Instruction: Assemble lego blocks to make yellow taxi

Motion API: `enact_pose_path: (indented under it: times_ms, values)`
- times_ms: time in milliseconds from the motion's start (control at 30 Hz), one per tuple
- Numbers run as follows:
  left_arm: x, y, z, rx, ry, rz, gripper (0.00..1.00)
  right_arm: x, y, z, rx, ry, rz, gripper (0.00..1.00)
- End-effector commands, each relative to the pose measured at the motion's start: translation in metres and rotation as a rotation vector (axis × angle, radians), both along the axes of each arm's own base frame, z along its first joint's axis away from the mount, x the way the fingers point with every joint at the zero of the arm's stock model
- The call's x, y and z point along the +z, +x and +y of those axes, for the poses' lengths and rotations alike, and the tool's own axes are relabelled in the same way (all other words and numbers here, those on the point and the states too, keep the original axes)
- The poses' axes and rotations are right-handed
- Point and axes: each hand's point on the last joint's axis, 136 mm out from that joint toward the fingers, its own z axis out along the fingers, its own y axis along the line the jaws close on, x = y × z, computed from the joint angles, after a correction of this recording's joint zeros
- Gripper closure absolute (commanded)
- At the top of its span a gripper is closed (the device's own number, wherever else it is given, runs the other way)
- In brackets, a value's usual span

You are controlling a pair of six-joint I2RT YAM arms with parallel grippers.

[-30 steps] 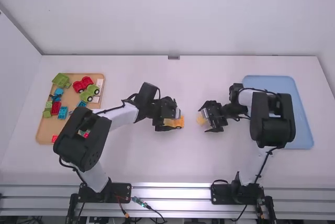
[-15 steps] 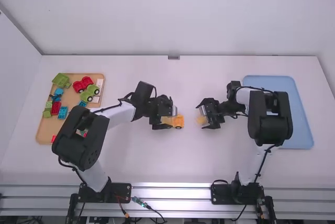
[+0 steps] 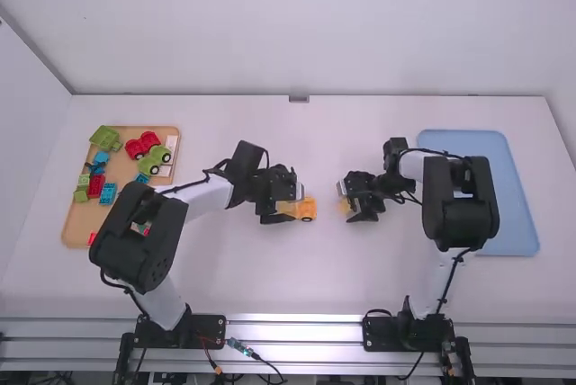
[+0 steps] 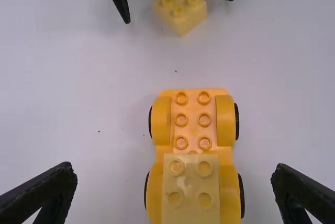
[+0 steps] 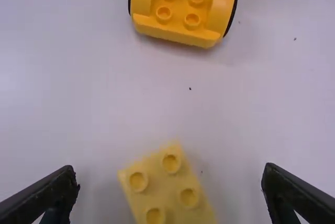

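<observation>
Though apart, yellow car base (image 4: 193, 130), long axis toward the loose block (image 5: 166, 187).

A tan tray (image 3: 79, 223) holds coloured blocks (image 3: 108, 193), left of a blue tray (image 3: 520, 223).

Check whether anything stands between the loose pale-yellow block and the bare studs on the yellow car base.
Nothing visible does: a stretch of white table lies between the block and the car base. The right gripper is open around the block, with nothing visible obstructing it.
</observation>
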Motion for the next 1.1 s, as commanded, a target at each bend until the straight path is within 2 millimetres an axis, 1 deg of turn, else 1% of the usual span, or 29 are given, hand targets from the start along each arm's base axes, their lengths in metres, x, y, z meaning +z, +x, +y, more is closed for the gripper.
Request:
enact_pose_path:
  times_ms: [0, 100, 167, 200, 300, 533, 567, 600, 733, 800, 833, 867, 933, 1000, 1067]
  values:
    - [-0.003, -0.003, 0.002, 0.001, 0.001, 0.013, 0.01, -0.006, 0.003, -0.005, -0.026, -0.033, 0.028, 0.15]
    - [-0.003, -0.003, 0.002, 0.001, 0.001, 0.014, 0.01, -0.007, 0.001, -0.003, -0.018, -0.033, 0.026, 0.16]
    - [-0.002, -0.003, 0.002, 0.002, 0.001, 0.015, 0.01, -0.01, 0.001, -0.003, -0.028, -0.033, 0.024, 0.24]
    - [-0.002, -0.003, 0.002, 0.014, -0.003, 0.022, 0.01, -0.012, 0.002, -0.003, -0.05, -0.035, 0.03, 0.31]
    - [-0.002, -0.002, 0.002, 0.023, -0.005, 0.028, 0.01, -0.014, 0.004, -0.002, -0.081, -0.033, 0.036, 0.34]
    - [-0.003, -0.002, 0.004, 0.031, 0.01, 0.028, 0.01, -0.014, -0.001, -0.001, -0.075, -0.027, 0.054, 0.4]
    - [-0.003, -0.001, 0.004, 0.032, 0.009, 0.027, 0.01, -0.014, -0.003, -0.001, -0.074, -0.027, 0.061, 0.53]
    - [-0.003, -0.001, 0.004, 0.031, 0.008, 0.026, 0.01, -0.014, -0.004, -0.001, -0.078, -0.025, 0.066, 0.61]
    - [-0.003, -0.001, 0.004, 0.032, 0.01, 0.025, 0.01, -0.011, -0.004, 0.006, -0.096, 0.002, 0.084, 0.62]
    - [-0.003, -0.001, 0.004, 0.032, 0.009, 0.026, 0.01, -0.011, -0.003, 0.006, -0.114, 0.002, 0.094, 0.61]
    - [-0.003, -0.001, 0.004, 0.032, 0.009, 0.025, 0.01, -0.011, -0.003, 0.005, -0.118, 0.003, 0.099, 0.55]
    - [-0.003, -0.001, 0.004, 0.032, 0.01, 0.024, 0.01, -0.009, -0.003, 0.006, -0.126, 0.013, 0.108, 0.46]
    - [-0.003, -0.001, 0.004, 0.032, 0.009, 0.025, 0.01, -0.006, -0.003, 0.011, -0.155, 0.043, 0.138, 0.35]
    - [-0.003, -0.001, 0.004, 0.032, 0.01, 0.025, 0.01, -0.006, -0.004, 0.011, -0.156, 0.042, 0.14, 0.33]
    - [-0.003, -0.001, 0.004, 0.032, 0.009, 0.025, 0.01, -0.006, -0.006, 0.012, -0.16, 0.047, 0.148, 0.33]
